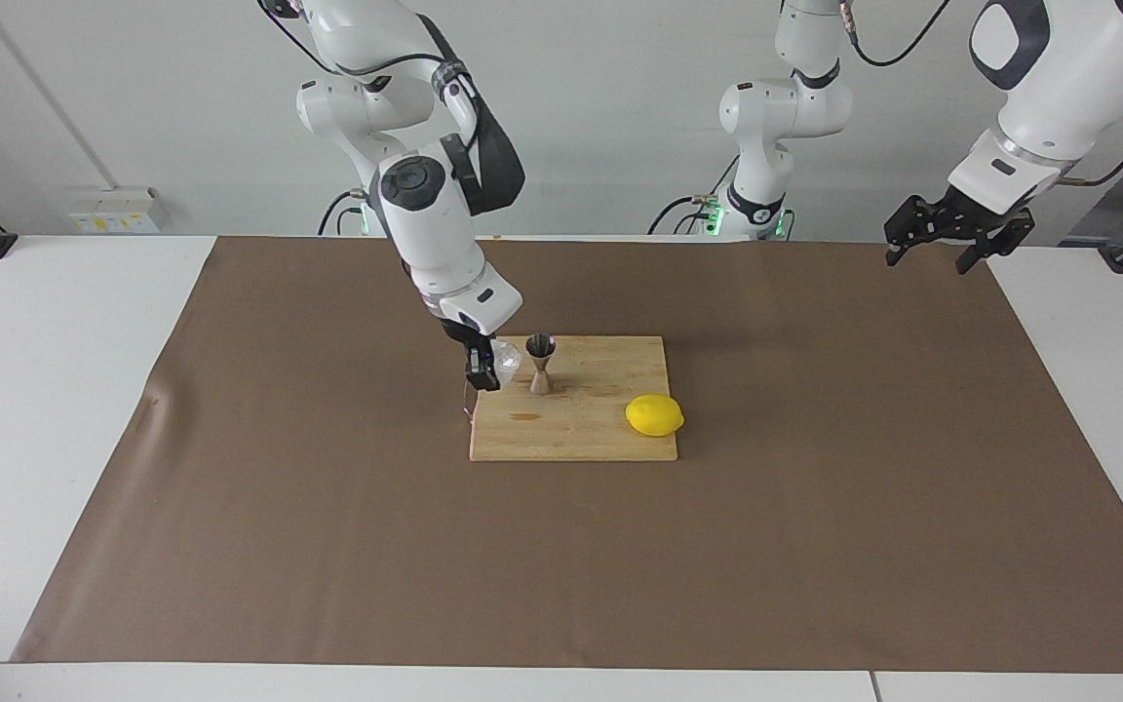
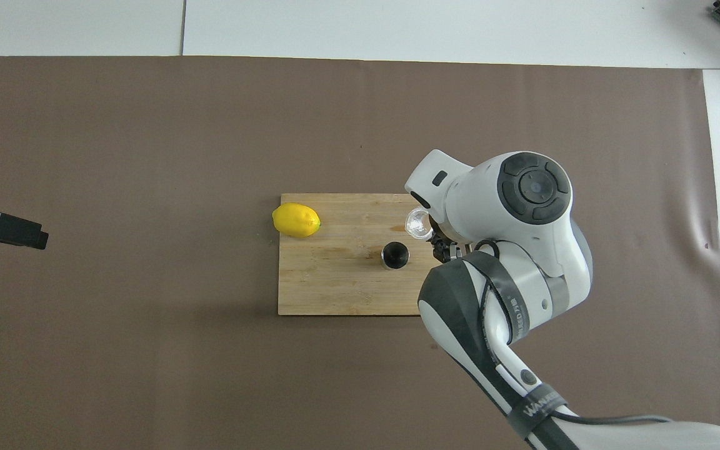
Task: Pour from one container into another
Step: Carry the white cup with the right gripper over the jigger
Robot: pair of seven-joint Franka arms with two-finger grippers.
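Right gripper [image 1: 485, 373] pinching translucent cup [image 1: 506, 359], raised over the cutting board [image 1: 610, 429] at the right arm's end, just beside the upright steel jigger [image 1: 541, 363]. Jigger standing on the board; lemon [image 1: 654, 415] at the board's edge toward the left arm's end. Left gripper [image 1: 951, 244] spread and empty, waiting over the brown mat [image 1: 815, 507] at the left arm's end.
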